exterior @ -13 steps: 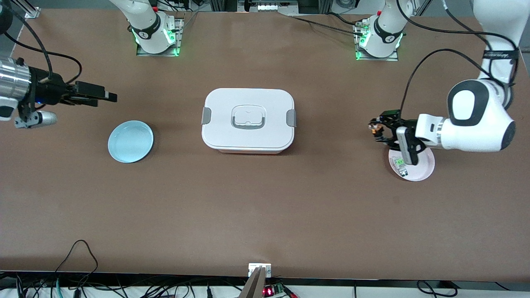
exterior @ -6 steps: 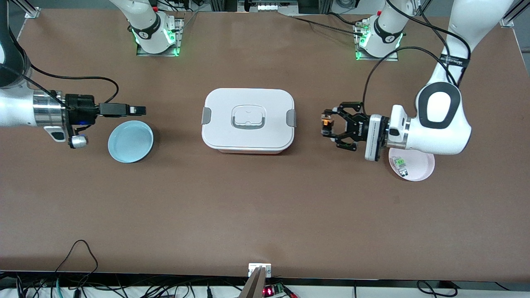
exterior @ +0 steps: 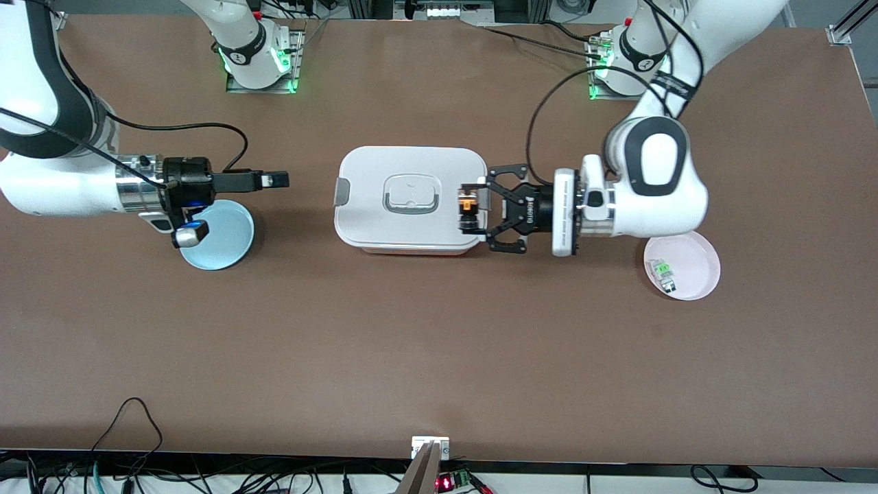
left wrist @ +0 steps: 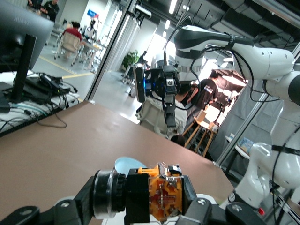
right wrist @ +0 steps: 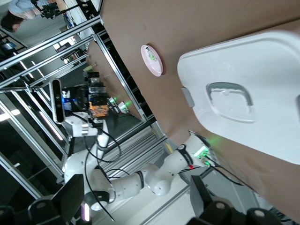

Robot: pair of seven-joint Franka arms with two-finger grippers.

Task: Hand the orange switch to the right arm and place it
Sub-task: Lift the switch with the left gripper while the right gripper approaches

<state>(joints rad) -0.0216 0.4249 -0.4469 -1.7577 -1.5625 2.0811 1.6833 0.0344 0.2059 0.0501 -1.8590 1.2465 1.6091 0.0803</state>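
Observation:
The orange switch (exterior: 467, 204), a small black part with an orange end, sits between the fingers of my left gripper (exterior: 473, 211), which is shut on it. The gripper holds it in the air over the edge of the white lidded box (exterior: 411, 171) at the left arm's end. The left wrist view shows the switch (left wrist: 157, 197) close up in the jaws. My right gripper (exterior: 278, 180) is open and empty over the table between the blue plate (exterior: 226, 243) and the box, pointing at the left gripper. In the right wrist view its fingers (right wrist: 72, 197) stand wide apart.
A pink plate (exterior: 696, 271) holding a small clear-and-green part (exterior: 662, 269) lies at the left arm's end. The white box also shows in the right wrist view (right wrist: 262, 108). Cables run along the table's nearest edge.
My left gripper has carried the switch from beside the pink plate to over the box's edge. My right gripper has moved toward the box, past the blue plate.

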